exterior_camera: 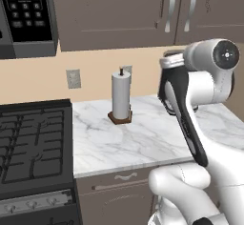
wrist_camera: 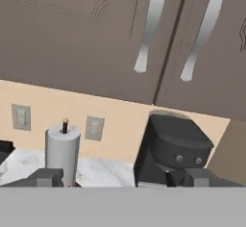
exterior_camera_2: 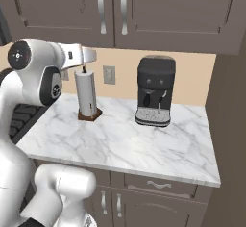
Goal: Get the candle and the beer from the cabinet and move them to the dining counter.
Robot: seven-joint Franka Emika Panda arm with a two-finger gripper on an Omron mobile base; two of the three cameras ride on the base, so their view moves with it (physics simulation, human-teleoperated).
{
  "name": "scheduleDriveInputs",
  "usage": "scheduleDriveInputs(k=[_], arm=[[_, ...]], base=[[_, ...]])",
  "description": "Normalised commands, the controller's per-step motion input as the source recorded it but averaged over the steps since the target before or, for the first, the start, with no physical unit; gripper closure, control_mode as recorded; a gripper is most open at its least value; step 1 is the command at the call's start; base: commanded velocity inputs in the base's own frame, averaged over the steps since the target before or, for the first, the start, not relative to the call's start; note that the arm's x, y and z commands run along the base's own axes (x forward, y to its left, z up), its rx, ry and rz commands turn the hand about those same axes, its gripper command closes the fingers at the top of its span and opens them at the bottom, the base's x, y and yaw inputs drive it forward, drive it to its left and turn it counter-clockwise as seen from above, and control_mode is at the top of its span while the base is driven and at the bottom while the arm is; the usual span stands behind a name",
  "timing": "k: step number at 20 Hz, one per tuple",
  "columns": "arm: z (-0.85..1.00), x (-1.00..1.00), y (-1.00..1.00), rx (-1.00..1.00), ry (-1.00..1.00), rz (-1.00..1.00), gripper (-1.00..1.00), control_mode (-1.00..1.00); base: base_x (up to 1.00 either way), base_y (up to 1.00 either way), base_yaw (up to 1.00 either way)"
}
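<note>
The cabinet [wrist_camera: 96, 33] hangs closed above the marble worktop [exterior_camera_2: 144, 144], its two silver handles [wrist_camera: 150, 26] side by side at the door seam. The gripper [wrist_camera: 122, 177] stands wide open, holding nothing — fingertips [wrist_camera: 45, 177] spread. In the hand view, the paper-towel roll [wrist_camera: 62, 154] sits at 8 o'clock and the coffee machine [wrist_camera: 173, 149] at 5 o'clock.

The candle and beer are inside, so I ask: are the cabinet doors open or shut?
Shut. Both doors of the cabinet lie flat and flush, and their handles hang side by side.
</note>
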Motion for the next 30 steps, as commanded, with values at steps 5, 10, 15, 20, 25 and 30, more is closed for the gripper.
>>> scheduleDriveInputs(k=[5, 10, 15, 20, 25, 30], arm=[[0.92, 0.12, -0.09, -0.09, -0.34, -0.04, -1.0, -1.0], [0.43, 0.09, -0.01, -0.03, -0.3, -0.01, -1.0, -1.0], [-0.02, 0.42, 0.0, 0.02, 0.0, -0.05, -1.0, -1.0], [0.01, 0.32, 0.0, 0.04, -0.08, 0.07, -1.0, -1.0], [0.05, 0.18, -0.01, 0.02, -0.13, 0.16, -1.0, -1.0], [0.13, 0.2, -0.25, 0.0, -0.04, 0.11, -1.0, -1.0]], base=[[0.0, 0.0, 0.0], [0.0, 0.0, 0.0], [0.0, 0.0, 0.0], [0.0, 0.0, 0.0], [0.0, 0.0, 0.0], [0.0, 0.0, 0.0]])
